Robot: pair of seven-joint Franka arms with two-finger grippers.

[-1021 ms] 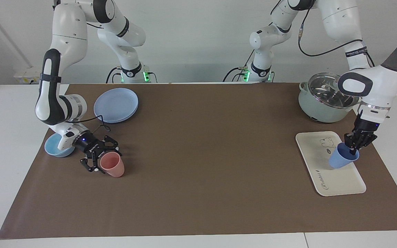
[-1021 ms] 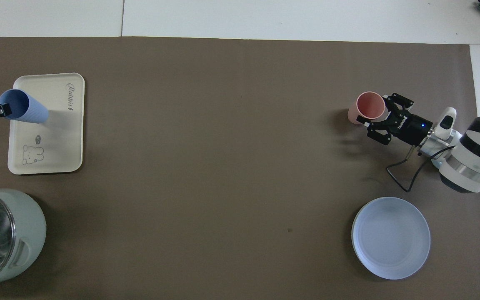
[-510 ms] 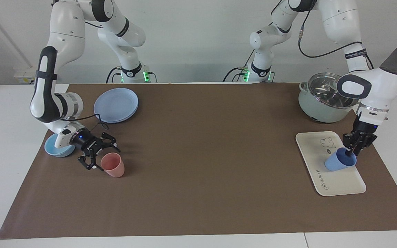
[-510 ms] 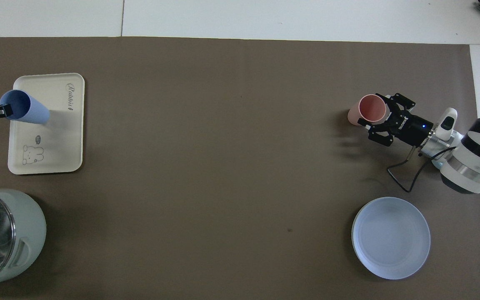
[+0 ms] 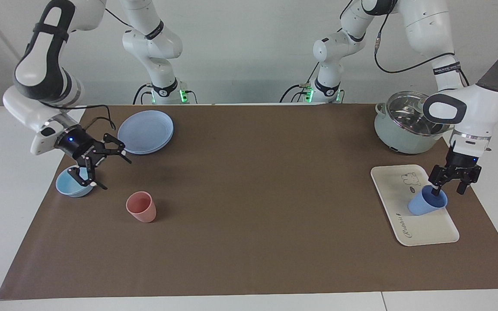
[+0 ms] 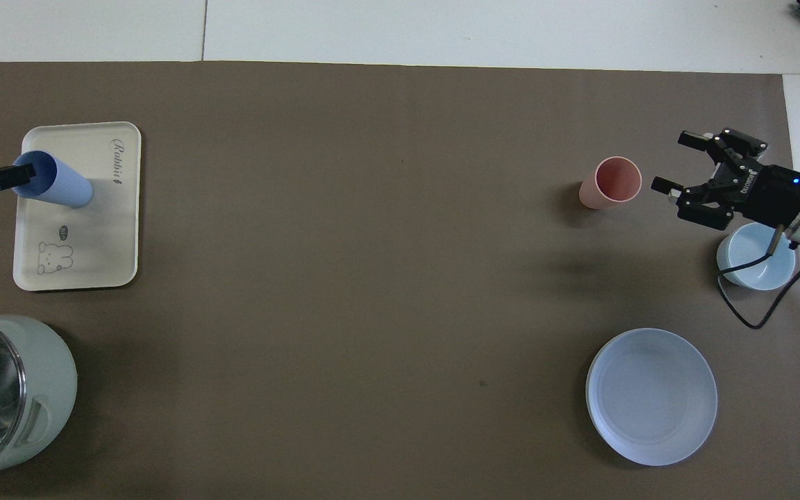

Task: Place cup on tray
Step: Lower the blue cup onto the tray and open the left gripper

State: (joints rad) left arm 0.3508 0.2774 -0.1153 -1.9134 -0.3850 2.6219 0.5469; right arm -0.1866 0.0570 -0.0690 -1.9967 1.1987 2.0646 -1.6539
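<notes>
1. Left gripper (image 5: 450, 185) hangs right at the mouth of the cup (image 5: 426, 204), its jaws spread apart; one fingertip dips just inside the rim and the other stands outside it, neither clamping the wall as far as the facing view shows.
2. Directly below that gripper and slightly toward the table's middle sits the cup — on the tray (image 5: 394, 194), near the tray's edge at the left arm's end of the table. In my reading it stands on its base but leans a little, its mouth tipped up toward the gripper, so its long axis runs from the base up and outward to the fingers.
3. My judgement is that a straight lift of the gripper, clear of the rim, is what the coming move turns on — any sideways drag could catch the rim and topple the cup.
4. It is a small periwinkle-blue tumbler, tapered, without a handle, apparently empty.
5. Cream-white and rectangular, the tray carries a small cartoon animal print and script lettering, and lies near a lidded pot (image 5: 404, 123).
6. Right gripper (image 5: 102, 166) is raised with its jaws wide open above the light-blue bowl (image 5: 69, 185), holding nothing; the pink cup (image 5: 141, 207) stands free on the brown mat (image 5: 253, 194), and a blue plate (image 5: 145, 131) lies nearer the robots.
</notes>
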